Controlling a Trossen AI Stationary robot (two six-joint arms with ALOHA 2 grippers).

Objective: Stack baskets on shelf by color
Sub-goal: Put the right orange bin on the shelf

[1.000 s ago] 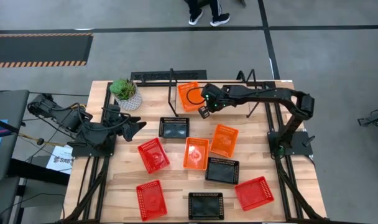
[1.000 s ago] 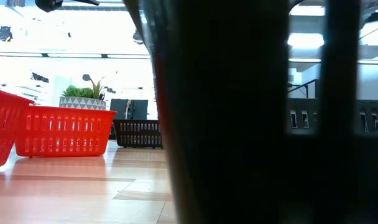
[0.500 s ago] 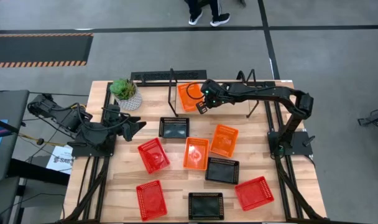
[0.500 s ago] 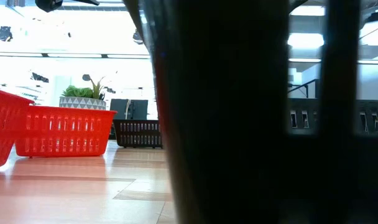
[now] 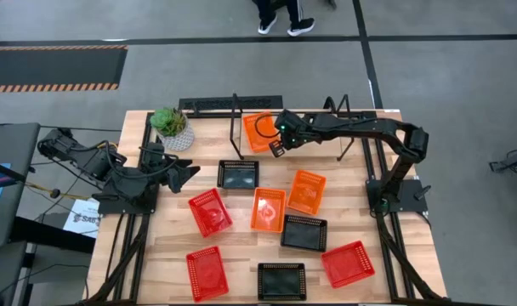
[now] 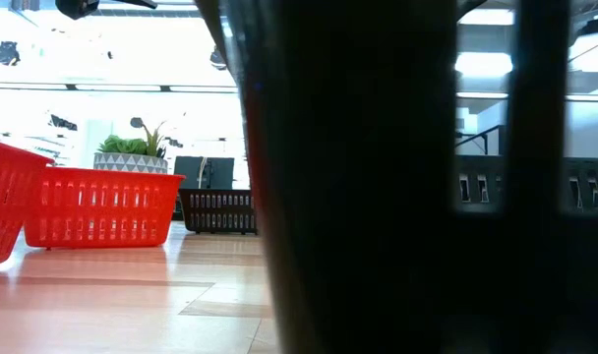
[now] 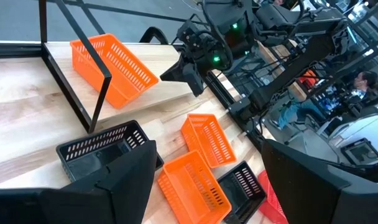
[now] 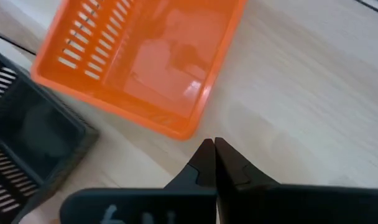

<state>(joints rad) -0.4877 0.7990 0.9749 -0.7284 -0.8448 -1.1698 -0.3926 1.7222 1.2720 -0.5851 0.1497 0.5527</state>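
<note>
1. Right gripper (image 5: 278, 144) poised over the shelf (image 5: 326, 136) at the bench's far edge, fingers pressed together on nothing, just beside the near right corner of the one orange basket (image 5: 258, 130) already parked at the shelf's left end; long axis of that basket running roughly front to back, a little skewed

2. Judged next: fetching another orange basket; nearest candidates the two lying mid-bench, one (image 5: 306, 190) toward the right arm's base, its neighbour (image 5: 269, 209) just beside it to the left, both long-axis near to far and both toward the near edge from the gripper; right arm plainly closer than the left

3. Left gripper (image 5: 184, 172) parked near the left edge, fingers spread wide, facing a black basket (image 5: 239, 174) near it

4. Room: black wire upright of the shelf frame (image 7: 64, 74) standing close to the parked basket, so little slack there; rest of the shelf board to the right bare; red baskets (image 5: 209, 211) and further black ones (image 5: 304, 231) crowding the near half, only one black one touching or nearly so at the orange pair, leaving its far side open
</note>
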